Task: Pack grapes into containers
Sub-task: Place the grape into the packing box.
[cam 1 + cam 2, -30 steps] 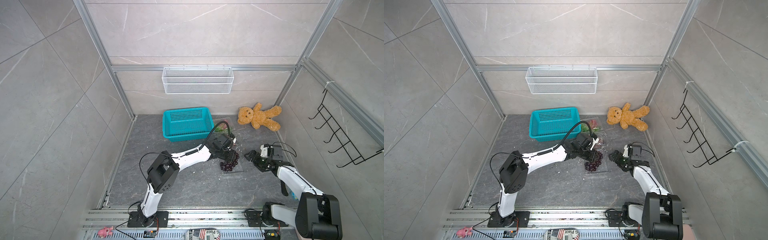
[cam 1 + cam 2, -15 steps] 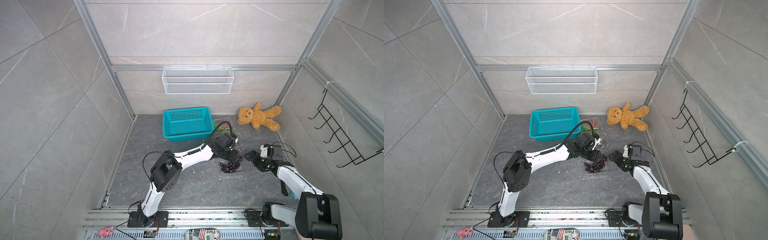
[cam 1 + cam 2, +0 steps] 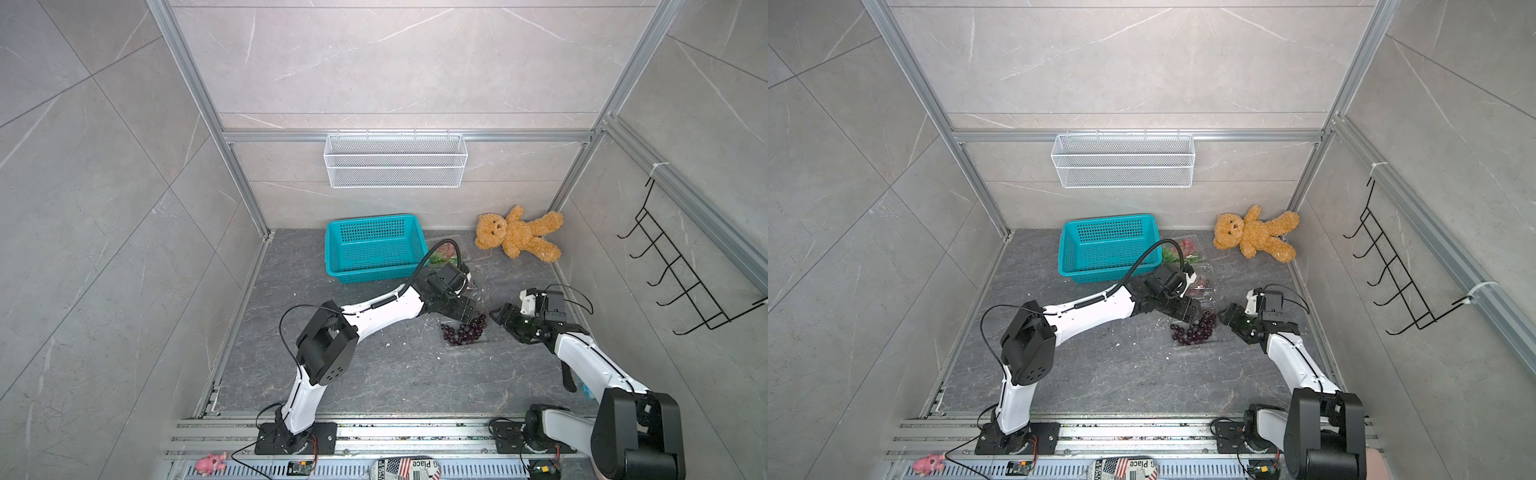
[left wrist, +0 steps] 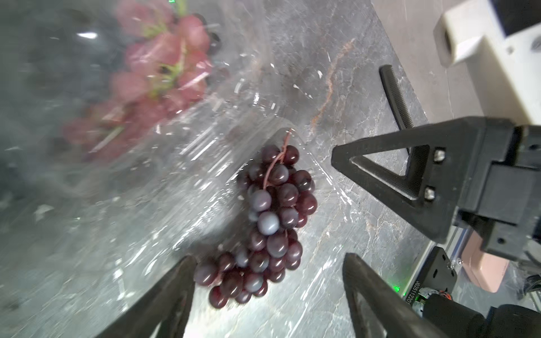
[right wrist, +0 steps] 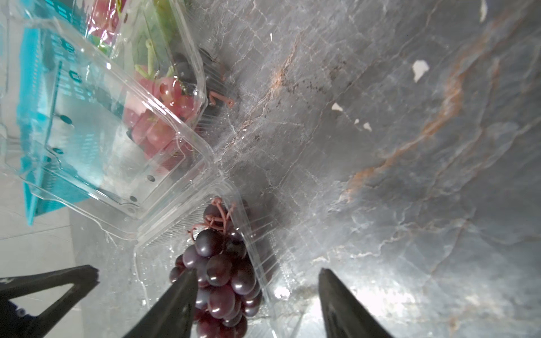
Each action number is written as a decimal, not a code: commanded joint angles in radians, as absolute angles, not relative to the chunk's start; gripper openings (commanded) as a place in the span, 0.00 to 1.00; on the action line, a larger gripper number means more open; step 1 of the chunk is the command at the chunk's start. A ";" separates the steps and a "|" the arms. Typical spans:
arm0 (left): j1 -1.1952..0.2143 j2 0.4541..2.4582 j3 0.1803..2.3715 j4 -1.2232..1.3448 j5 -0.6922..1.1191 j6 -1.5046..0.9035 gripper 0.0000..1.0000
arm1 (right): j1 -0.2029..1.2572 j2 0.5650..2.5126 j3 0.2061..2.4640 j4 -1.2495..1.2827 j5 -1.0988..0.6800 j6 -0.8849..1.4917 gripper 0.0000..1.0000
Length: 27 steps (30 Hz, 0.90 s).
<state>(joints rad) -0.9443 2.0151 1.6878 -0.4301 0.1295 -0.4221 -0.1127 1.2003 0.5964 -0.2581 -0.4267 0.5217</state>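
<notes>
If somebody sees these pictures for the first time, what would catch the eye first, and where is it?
Probably the dark purple grapes, lying in an open clear container near the middle of the scene, with the left gripper and the right gripper on either side, fingers apart. After that, the teal basket at the back and the brown teddy bear in the back right corner.

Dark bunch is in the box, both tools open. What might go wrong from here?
1. The left tool hangs open just over the dark grapes; pulling away, a finger might snag the bunch and drag it out.
2. The right tool seems to straddle the wall of the clear container; closing could crush or shove the thin plastic.
3. The stem pokes up at the rim and may block closing.
</notes>
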 commanded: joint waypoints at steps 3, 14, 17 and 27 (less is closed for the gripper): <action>-0.828 1.867 1.593 -0.407 0.083 -0.409 0.92 | -0.102 1.233 0.572 -0.244 -0.464 0.506 0.56; -0.753 1.963 1.678 -0.374 0.178 -0.429 0.99 | -0.061 1.366 0.604 -0.201 -0.425 0.491 0.33; -0.753 2.009 1.713 -0.367 0.209 -0.442 0.99 | -0.044 1.400 0.624 -0.194 -0.411 0.491 0.28; -0.734 2.070 1.765 -0.351 0.258 -0.452 0.99 | -0.015 1.471 0.706 -0.194 -0.373 0.482 0.22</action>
